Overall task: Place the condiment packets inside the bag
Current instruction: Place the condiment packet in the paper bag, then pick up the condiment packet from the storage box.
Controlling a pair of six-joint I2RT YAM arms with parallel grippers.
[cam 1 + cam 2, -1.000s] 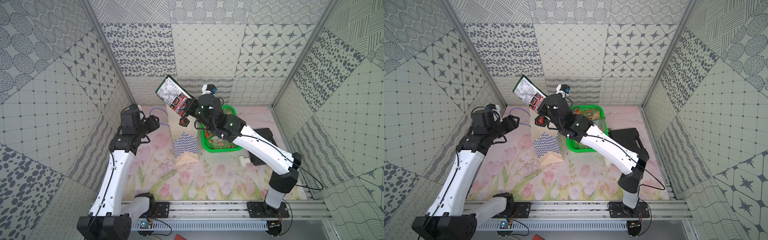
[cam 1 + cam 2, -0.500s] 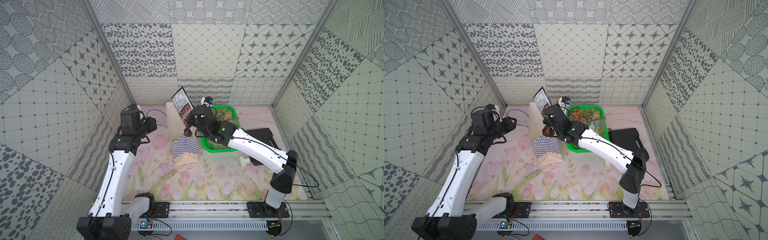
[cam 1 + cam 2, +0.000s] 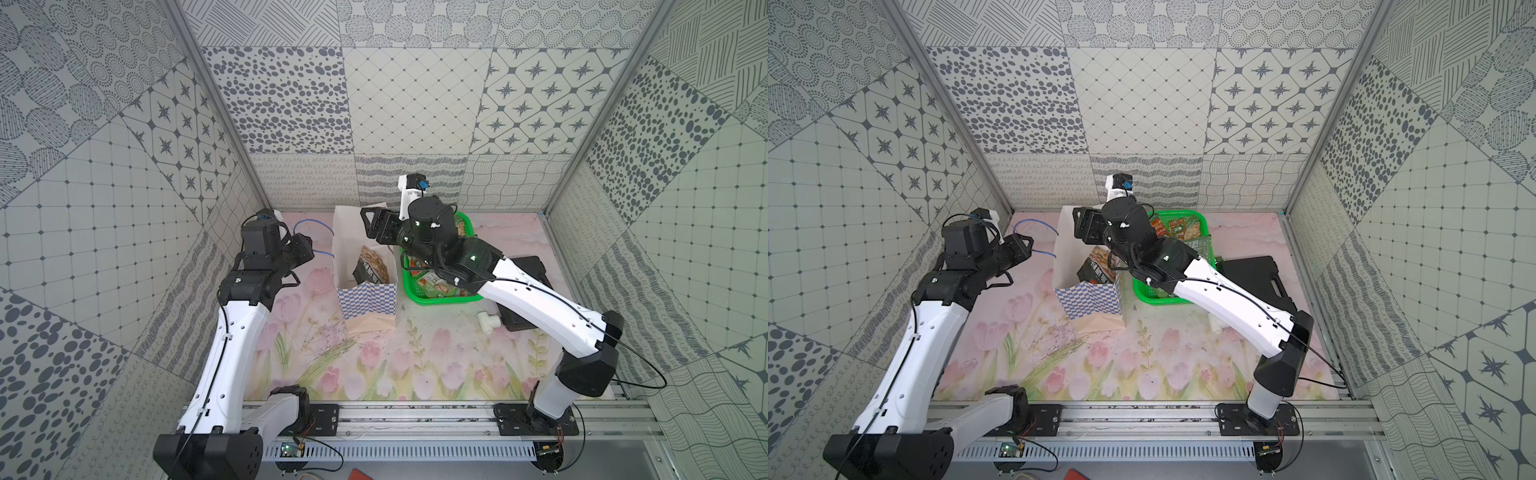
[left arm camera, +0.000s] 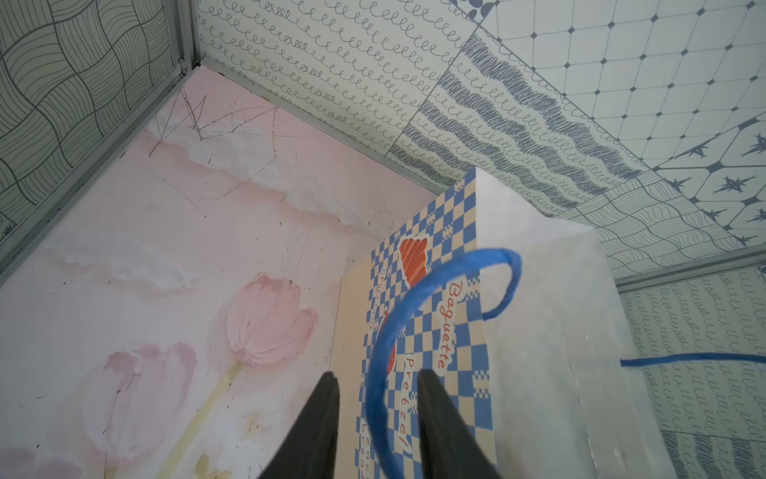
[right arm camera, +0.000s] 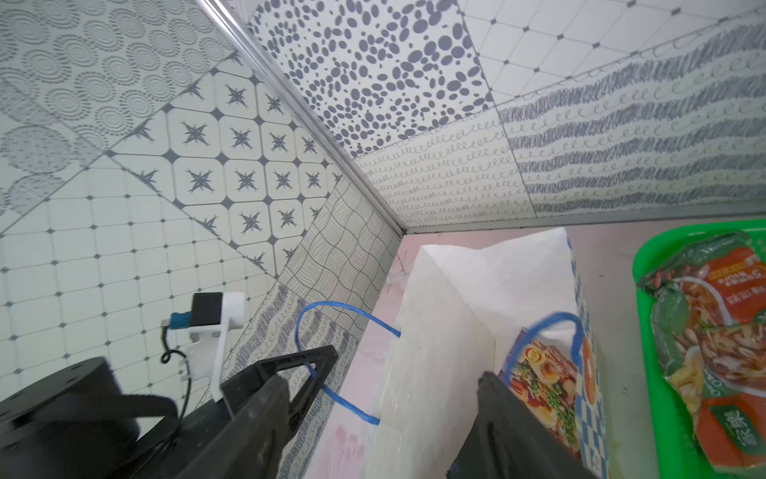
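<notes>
The white bag (image 3: pixel 347 249) (image 3: pixel 1068 253) with its blue checkered band stands upright at the back of the table, mouth up. A large condiment packet (image 3: pixel 372 266) (image 3: pixel 1098 270) (image 5: pixel 539 381) with a black band lies inside it. My right gripper (image 3: pixel 369 224) (image 3: pixel 1080 226) (image 5: pixel 381 375) hovers over the bag's mouth, open and holding nothing. More condiment packets (image 3: pixel 432 282) (image 3: pixel 1177 228) (image 5: pixel 713 315) lie in the green basket (image 3: pixel 415 297) (image 5: pixel 646 331). My left gripper (image 3: pixel 311 248) (image 3: pixel 1027 245) (image 4: pixel 377 373) is left of the bag, open a little, with the blue cord handle (image 4: pixel 414 298) running between its fingers.
A black case (image 3: pixel 528 270) (image 3: pixel 1258 270) lies right of the basket. A white pipe fitting (image 3: pixel 488 320) sits in front of the case. The back wall is close behind the bag, and the left wall is near my left arm.
My right gripper stayed high over the bag's mouth and opened; the large packet it held now lies inside the bag. My left gripper narrowed around the cord handle.
</notes>
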